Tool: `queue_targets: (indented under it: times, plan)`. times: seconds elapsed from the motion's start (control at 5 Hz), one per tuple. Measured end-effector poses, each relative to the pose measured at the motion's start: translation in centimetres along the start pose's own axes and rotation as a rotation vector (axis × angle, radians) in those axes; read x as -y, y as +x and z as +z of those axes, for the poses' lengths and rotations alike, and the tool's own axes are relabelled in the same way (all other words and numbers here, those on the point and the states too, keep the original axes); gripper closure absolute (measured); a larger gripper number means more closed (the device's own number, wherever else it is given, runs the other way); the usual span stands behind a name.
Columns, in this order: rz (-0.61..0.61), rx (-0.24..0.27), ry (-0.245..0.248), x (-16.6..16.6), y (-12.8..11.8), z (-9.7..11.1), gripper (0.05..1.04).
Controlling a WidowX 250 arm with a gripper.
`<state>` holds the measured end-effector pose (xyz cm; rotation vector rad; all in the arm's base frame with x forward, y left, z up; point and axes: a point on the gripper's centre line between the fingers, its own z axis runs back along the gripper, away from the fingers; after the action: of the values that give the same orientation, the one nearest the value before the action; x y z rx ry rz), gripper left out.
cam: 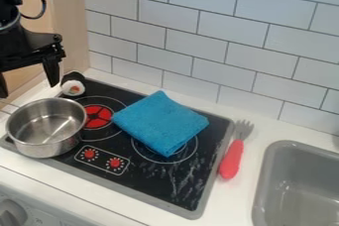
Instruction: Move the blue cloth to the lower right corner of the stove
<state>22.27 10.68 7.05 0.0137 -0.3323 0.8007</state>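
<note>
The blue cloth (161, 122) lies folded on the right half of the black stove (149, 178), covering part of the rear right burner ring. The stove's lower right corner is bare black surface with pale scuffs. At the upper left, my gripper (25, 82) hangs above and behind the metal pot, well to the left of the cloth. Its two fingers stand wide apart with nothing between them.
A metal pot (46, 128) stands on the stove's left side, with a sushi roll toy (73, 87) behind it. A red-handled fork (232, 158) lies along the stove's right edge, left of the grey sink (265, 185). A tiled wall rises behind.
</note>
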Motion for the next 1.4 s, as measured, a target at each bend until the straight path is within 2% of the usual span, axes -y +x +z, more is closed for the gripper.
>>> queue_targets:
  times: [0.2,0.4,0.8,1.2,1.4]
  plan:
    - [-0.001,-0.044,0.018,-0.5,-1.4,-0.7,0.085]
    - [-0.071,-0.074,0.035,0.5,-2.4,-0.7,0.085]
    - [-0.166,-0.042,-0.038,4.2,-1.8,0.3,0.085]
    - [-0.249,-0.103,-0.078,8.5,-1.1,-2.3,0.085]
    - [-0.300,-0.137,-0.082,10.7,-1.4,-3.7,0.085]
